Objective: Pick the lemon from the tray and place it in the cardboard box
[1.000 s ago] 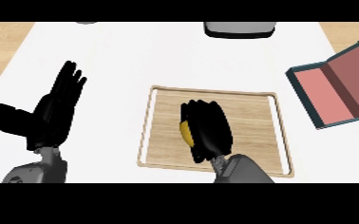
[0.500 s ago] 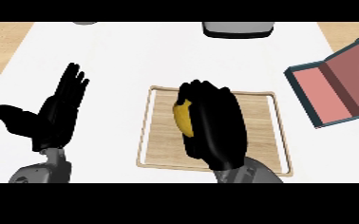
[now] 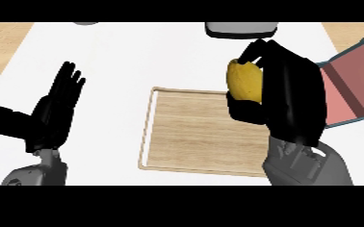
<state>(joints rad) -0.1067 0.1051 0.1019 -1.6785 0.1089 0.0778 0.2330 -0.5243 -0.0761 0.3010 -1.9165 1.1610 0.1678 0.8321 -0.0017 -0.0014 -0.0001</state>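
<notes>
Now the right hand (image 3: 288,98), fingers curled round the lemon (image 3: 245,80), holds it above the tray's (image 3: 186,130) far right corner. Best carry it level rightward over the box (image 3: 346,94), whose far side is cut off, probably open-topped. Left hand (image 3: 55,108) rests open.

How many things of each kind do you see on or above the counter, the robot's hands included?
Lemon: 1
Tray: 1
Cardboard box: 1
Grey objects at the far edge, the larger and the smaller: 2
Hands, left hand and right hand: 2
Total: 7
</notes>
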